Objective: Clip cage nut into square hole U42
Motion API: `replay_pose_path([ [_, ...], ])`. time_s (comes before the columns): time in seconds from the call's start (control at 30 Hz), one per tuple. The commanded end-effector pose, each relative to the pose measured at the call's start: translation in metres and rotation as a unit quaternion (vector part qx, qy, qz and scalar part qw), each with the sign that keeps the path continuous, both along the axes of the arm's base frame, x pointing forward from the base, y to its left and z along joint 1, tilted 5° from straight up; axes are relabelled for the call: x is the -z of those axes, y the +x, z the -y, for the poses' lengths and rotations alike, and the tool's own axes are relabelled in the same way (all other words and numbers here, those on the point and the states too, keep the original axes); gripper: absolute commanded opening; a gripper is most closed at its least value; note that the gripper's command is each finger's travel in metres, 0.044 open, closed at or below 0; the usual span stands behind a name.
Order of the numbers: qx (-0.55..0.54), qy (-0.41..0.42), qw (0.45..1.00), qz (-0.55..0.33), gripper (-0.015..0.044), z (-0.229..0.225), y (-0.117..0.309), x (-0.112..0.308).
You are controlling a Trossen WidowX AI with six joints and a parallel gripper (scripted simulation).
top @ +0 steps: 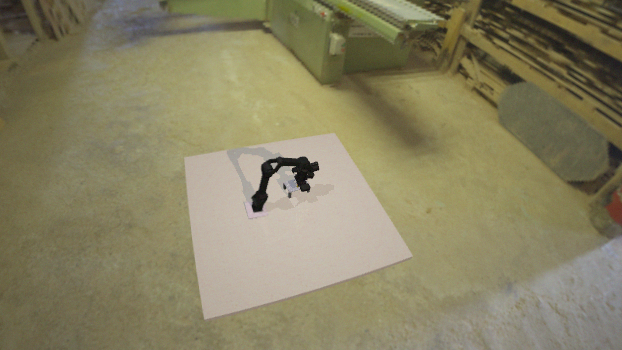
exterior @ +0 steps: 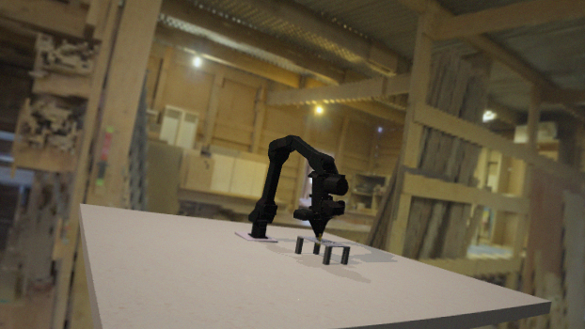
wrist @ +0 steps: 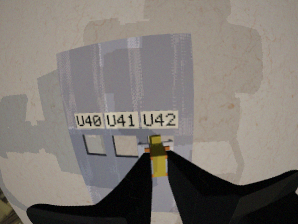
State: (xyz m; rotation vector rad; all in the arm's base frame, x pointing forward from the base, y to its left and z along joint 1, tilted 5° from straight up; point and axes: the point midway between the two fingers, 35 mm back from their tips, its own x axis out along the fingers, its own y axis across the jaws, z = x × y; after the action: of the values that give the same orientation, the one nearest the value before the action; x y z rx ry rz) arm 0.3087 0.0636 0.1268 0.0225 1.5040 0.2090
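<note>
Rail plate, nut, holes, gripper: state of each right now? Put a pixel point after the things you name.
Gripper [exterior: 319,238] [wrist: 157,157]: shut on the cage nut, pointing down.
Cage nut [wrist: 159,165]: held, at the U42 hole; whether its wings are hooked, cannot tell.
Rail plate [exterior: 335,243] [wrist: 120,85]: raised on short dark legs.
U40 hole [wrist: 95,145]: unfilled.
U41 hole [wrist: 125,146]: unfilled.
U42 hole [wrist: 170,141]: partly hidden by nut.

A workshop (green machine [top: 305,45], stacked timber [top: 540,65]).

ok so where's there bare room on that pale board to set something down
Bare: the broad stretch of the pale square board toward the top view's lower edge, and its strip along the right edge. Crowded: around the grey rail plate on dark legs, with the black hand right over U42.
</note>
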Motion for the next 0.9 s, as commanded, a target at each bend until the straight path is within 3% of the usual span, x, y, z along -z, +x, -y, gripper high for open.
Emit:
replay_pose_path([
  [0.0, -0.002, 0.007, 1.000, 0.000, 0.0026, -0.0003, 0.0006, 0.0003],
  [0.87, -0.004, 0.029, 1.000, -0.002, 0.0026, 0.0019, 0.0010, 0.0014],
])
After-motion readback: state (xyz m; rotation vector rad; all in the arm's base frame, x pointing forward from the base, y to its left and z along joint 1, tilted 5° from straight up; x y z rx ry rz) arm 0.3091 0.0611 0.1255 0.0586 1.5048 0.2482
